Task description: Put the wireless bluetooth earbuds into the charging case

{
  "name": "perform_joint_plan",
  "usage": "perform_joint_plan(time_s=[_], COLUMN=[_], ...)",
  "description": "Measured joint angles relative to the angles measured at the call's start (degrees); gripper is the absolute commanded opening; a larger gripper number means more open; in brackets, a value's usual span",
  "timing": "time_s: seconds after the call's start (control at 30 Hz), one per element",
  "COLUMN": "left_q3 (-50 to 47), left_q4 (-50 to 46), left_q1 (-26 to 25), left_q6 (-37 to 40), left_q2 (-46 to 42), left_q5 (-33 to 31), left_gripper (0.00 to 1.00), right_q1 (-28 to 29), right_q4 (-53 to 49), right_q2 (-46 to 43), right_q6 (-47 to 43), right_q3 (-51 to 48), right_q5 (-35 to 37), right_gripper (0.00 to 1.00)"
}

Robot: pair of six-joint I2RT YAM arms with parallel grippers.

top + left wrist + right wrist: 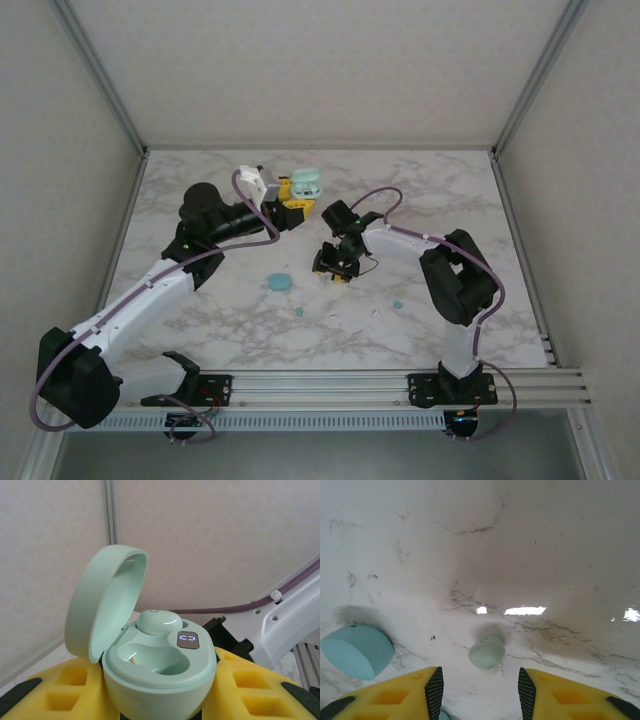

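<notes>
We hold open green case (165,680) clamped in left tool (160,700) — one bud (159,621) seated, second socket (150,656) empty. Right tool (480,687) parted, unladen — loose green bud (486,651) on desk (545,555) just ahead of tips.

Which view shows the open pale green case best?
Left wrist: the pale green case sits close up in the left gripper, lid open, one bud seated, the near slot empty. Top external shows it as a small pale shape at that gripper's tip, interior unreadable.
</notes>
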Motion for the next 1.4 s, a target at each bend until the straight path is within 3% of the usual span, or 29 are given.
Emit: perform_joint_plan(time_s=[0.8, 1.4], left_q3=[-0.2, -0.6], left_q4=[-0.2, -0.3], left_q1=[0.0, 0.0], left_q6=[0.0, 0.0], left_q2=[-0.3, -0.4], left_q5=[0.0, -0.2], left_gripper=[0.31, 0.31], right_q1=[1.4, 4.7], right_q4=[-2.4, -13.0], right_q2=[5.7, 11.7], right_q6=[0.0, -9.1], right_q3=[6.0, 15.0], right_q5=[2.4, 9.4], right_gripper=[0.4, 0.3])
